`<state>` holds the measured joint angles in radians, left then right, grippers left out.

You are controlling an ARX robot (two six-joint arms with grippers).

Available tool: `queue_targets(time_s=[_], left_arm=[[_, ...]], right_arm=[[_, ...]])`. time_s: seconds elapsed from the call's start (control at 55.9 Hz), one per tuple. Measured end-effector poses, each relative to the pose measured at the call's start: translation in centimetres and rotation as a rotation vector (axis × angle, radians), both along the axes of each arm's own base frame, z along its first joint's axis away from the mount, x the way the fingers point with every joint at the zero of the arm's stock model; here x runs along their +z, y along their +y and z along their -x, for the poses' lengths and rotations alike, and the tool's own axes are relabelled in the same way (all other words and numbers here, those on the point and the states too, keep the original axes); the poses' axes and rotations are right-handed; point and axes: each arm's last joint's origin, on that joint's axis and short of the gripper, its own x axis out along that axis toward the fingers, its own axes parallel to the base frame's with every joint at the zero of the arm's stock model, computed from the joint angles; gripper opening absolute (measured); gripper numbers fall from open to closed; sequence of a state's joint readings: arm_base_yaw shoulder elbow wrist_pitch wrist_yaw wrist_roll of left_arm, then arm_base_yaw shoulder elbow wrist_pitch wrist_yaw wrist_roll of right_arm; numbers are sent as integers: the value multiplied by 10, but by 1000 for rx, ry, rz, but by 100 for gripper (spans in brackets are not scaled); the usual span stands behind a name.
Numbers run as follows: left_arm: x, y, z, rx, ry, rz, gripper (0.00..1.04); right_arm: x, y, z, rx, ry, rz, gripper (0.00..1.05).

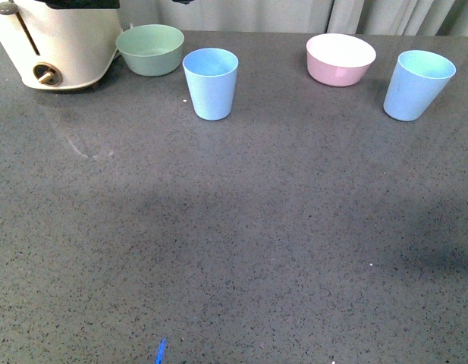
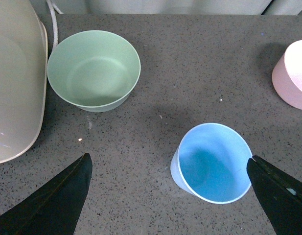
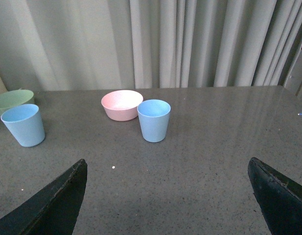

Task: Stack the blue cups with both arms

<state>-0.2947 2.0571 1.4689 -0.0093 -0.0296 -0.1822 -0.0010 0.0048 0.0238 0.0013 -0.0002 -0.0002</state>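
Hovering over left cup (image 2: pixel 212 164) with left gripper (image 2: pixel 168 159) spread wide — right gripper (image 3: pixel 166 161) also wide, well back from right cup (image 3: pixel 154 120). Risk — off-centre pinch tipping left cup.

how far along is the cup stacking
Done: nothing stacked. The left blue cup stands upright by the green bowl, and the right blue cup by the pink bowl, well apart. In hand: the left gripper hangs open over the left blue cup, and the right gripper is open, short of the right blue cup. Left: grasp, lift, nest one cup in the other.
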Motion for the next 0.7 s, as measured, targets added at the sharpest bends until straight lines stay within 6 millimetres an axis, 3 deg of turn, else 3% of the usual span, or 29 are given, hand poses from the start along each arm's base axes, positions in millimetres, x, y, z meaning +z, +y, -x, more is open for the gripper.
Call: queue_targets(time_s=[0.519, 0.698], left_arm=[[-41, -19, -17, 2, 117, -68, 96], [-45, -26, -21, -14, 130, -78, 96]], right_arm=[[0, 0, 0, 0, 0, 0, 96], [0, 0, 0, 0, 0, 0, 96]])
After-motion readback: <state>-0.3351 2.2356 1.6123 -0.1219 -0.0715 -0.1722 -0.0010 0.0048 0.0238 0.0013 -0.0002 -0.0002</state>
